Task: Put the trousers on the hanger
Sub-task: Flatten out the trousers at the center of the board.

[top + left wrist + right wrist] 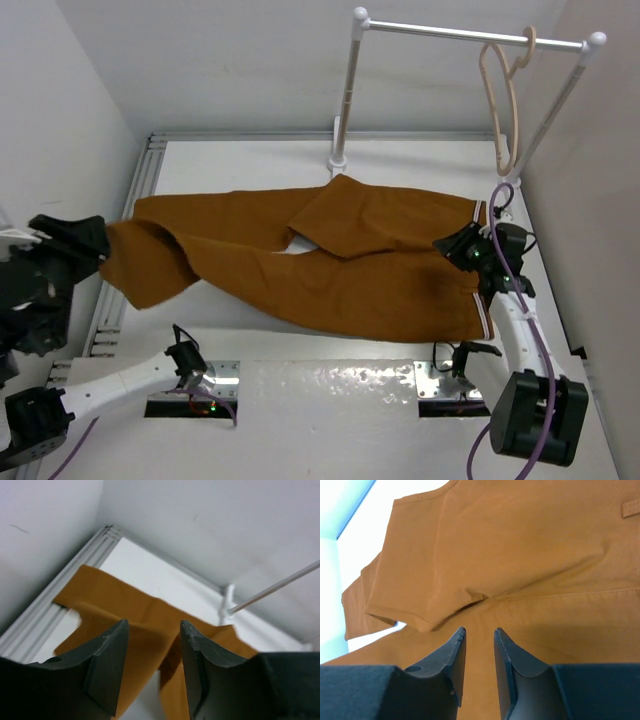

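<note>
The rust-brown trousers lie spread across the white table, legs to the left and the white-striped waistband to the right. One leg is folded over near the middle. The pale beige hanger hangs by its hook from the rail at the back right. My left gripper hovers at the trousers' left end, open, with nothing between its fingers; the cloth shows below it. My right gripper is over the waist end. It is open a little, with cloth beneath it and nothing pinched.
A white tubular clothes rail with round knobs stands at the back, one post base just behind the trousers. White walls enclose the table on the left, back and right. A metal track runs along the left edge.
</note>
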Available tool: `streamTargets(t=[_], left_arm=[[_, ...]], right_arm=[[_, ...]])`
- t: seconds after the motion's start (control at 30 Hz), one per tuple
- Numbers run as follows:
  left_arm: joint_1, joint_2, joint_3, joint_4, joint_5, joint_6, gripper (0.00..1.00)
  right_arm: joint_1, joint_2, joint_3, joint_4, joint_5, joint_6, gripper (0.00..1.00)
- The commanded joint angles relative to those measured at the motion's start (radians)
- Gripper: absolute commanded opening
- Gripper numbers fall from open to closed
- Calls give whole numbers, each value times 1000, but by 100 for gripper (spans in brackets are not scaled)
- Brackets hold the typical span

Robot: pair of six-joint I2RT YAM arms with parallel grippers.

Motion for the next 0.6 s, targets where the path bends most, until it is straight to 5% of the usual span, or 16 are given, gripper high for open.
streamTargets(t=[0.0,0.13,0.27,0.3,0.33,0.4,0.53,0.57], left_arm=[[-10,-42,-69,-1,-75,-9,45],[-10,-91,-62,1,-106,-9,52],[-10,-29,-65,51,-123,69,47],[-10,-12,-95,78,-111,86,47],[-10,28,-111,105,-76,97,46],[-10,62,-182,216,-17,119,46],[-10,123,-367,489,275,203,40],[-10,135,-413,572,320,203,39]], right_arm=[[9,4,33,8,-18,-26,31],[9,23,36,-24,74,-46,52],[8,79,37,-18,171,-39,55],[4,98,39,-18,241,-36,48],[0,102,36,-11,280,-29,21],[-20,113,50,-27,353,-20,0],[-110,200,103,35,438,27,0],[-127,243,126,35,432,35,8]])
